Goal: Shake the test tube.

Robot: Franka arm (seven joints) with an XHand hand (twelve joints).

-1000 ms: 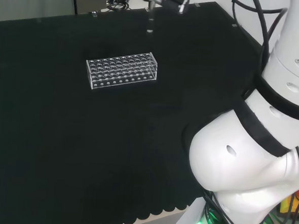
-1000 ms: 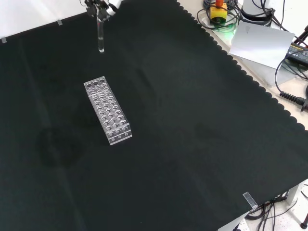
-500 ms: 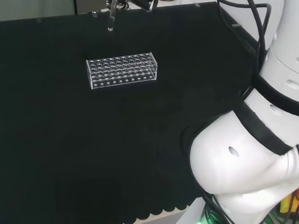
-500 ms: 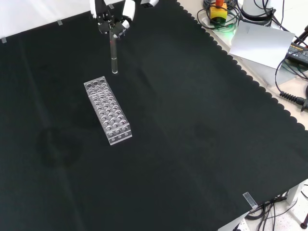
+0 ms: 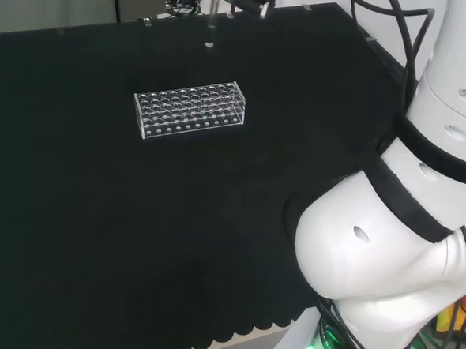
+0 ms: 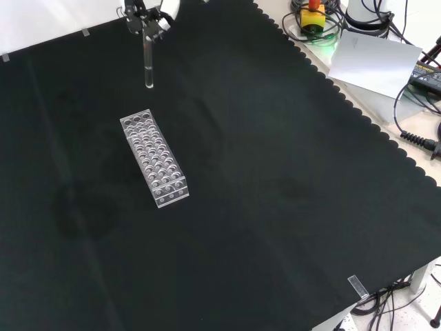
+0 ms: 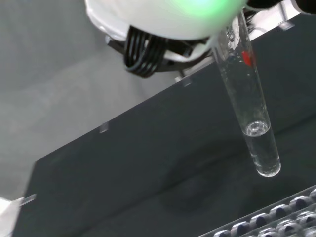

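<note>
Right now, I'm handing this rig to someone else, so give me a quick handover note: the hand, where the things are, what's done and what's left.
Hand: shut on the test tube, at the top of the front view.
Test tube: held about upright in the air, clear of the cloth; the wrist view shows a little clear liquid at its bottom.
Rack: clear, on the cloth, below the tube in the front view, not touching it.
Done: the tube is lifted and in hand.
Left: shaking cannot be judged from this moment; afterwards the tube probably goes back into the rack.
</note>
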